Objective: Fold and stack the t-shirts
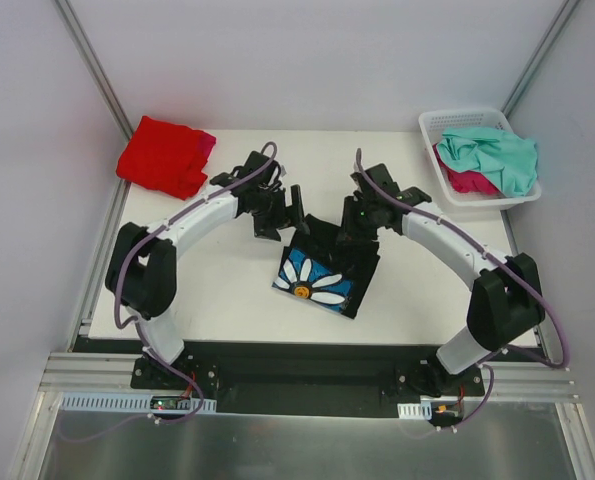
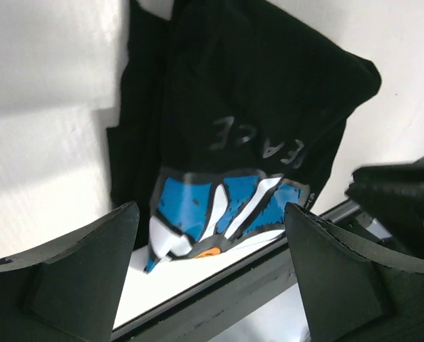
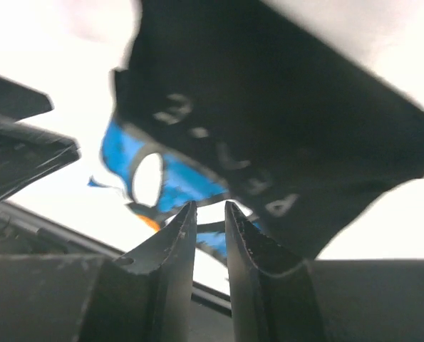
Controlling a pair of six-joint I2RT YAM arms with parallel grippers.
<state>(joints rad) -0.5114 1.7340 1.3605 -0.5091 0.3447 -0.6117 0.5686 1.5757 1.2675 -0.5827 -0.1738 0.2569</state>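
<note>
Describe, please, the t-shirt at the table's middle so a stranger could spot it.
Start at the white table; at its centre lies a black cloth t-shirt. Unlike the bright red shirt at the far-left corner, it bears a blue-and-white daisy print.

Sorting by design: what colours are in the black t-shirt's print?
Blue ground, white daisy petals, orange centre on the black t-shirt; clearest from the top external view.

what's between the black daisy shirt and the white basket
The right arm crosses that stretch between black shirt and basket, above otherwise bare table; the top view shows it.
</note>
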